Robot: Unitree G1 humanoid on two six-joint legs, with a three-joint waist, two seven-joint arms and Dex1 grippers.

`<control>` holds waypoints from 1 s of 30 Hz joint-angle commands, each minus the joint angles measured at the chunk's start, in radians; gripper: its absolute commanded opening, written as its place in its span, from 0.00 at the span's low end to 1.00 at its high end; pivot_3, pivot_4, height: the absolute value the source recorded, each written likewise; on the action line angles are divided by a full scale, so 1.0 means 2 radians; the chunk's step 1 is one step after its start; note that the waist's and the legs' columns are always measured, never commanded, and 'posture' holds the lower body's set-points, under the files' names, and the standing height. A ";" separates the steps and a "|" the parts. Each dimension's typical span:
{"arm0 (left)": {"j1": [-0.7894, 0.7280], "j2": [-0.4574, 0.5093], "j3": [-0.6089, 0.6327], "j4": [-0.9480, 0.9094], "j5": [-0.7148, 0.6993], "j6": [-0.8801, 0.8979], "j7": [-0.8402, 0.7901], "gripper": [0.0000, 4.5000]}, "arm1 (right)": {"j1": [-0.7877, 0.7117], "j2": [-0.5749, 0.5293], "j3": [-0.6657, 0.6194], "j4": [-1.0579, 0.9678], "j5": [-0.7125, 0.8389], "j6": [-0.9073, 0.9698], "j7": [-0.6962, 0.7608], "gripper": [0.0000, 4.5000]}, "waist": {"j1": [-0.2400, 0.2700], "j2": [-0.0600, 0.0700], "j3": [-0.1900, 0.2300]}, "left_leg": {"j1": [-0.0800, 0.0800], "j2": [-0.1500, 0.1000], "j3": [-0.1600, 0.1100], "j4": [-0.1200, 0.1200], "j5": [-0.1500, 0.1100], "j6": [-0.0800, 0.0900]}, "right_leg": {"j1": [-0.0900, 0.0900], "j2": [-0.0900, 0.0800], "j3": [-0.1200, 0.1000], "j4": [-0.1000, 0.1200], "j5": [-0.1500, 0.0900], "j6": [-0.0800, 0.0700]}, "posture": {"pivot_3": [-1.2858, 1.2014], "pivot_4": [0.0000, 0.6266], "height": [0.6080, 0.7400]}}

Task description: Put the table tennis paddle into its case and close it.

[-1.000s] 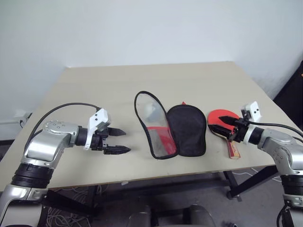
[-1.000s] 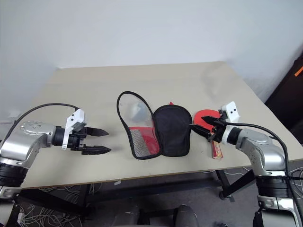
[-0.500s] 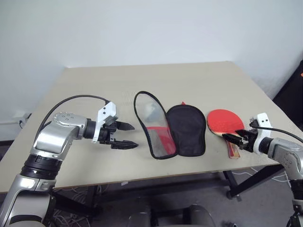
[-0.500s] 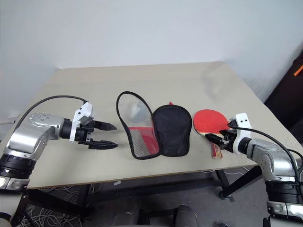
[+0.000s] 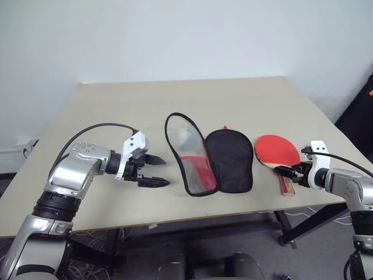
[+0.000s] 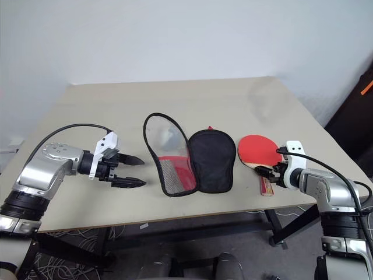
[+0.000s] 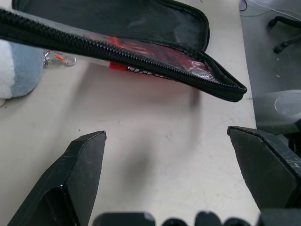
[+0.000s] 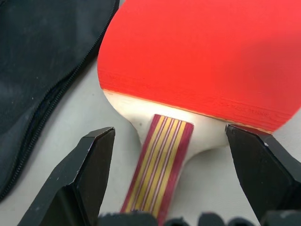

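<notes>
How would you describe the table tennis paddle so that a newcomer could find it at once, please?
On the beige table, look to the robot's right of the opened black and red case lying mid-table. The table tennis paddle lies flat there beside the case, near the front edge. Its round red face and striped wooden handle set it apart.

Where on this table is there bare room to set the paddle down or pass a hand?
The table is bare across its far half, behind the case, and on the near left around the left gripper. It is crowded on the near right, where the paddle lies close beside the case with the right gripper at its handle.
</notes>
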 commanded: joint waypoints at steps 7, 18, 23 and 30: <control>-0.024 -0.006 0.003 0.027 0.011 -0.018 -0.007 1.00 | 0.019 -0.001 -0.030 -0.079 0.021 0.080 -0.017 0.90 | 0.001 0.000 0.000 | 0.000 0.000 -0.001 0.000 0.000 0.000 | 0.001 -0.001 0.000 0.000 0.000 0.000 | 0.52 0.00 0.88; -0.033 -0.023 -0.002 0.035 0.019 -0.025 -0.016 1.00 | 0.003 0.014 -0.032 -0.082 0.010 0.098 -0.051 0.90 | 0.000 0.000 0.000 | 0.000 0.000 0.000 0.000 0.000 0.001 | 0.000 0.000 0.000 0.000 0.000 0.000 | 0.52 0.00 0.88; -0.030 -0.025 0.000 0.024 0.015 -0.017 -0.018 1.00 | -0.016 0.028 -0.010 -0.067 -0.001 0.089 -0.057 0.90 | 0.000 0.000 0.000 | 0.000 0.000 0.000 0.000 0.000 0.001 | -0.001 0.000 0.000 0.000 0.000 0.000 | 0.52 0.00 0.88; -0.026 -0.021 0.007 0.009 0.009 -0.001 -0.015 1.00 | -0.016 0.031 0.013 -0.060 -0.015 0.076 -0.058 0.56 | 0.000 0.000 0.000 | 0.000 0.000 0.000 0.000 0.000 0.001 | -0.001 0.000 0.000 0.000 0.000 0.000 | 0.52 0.00 0.88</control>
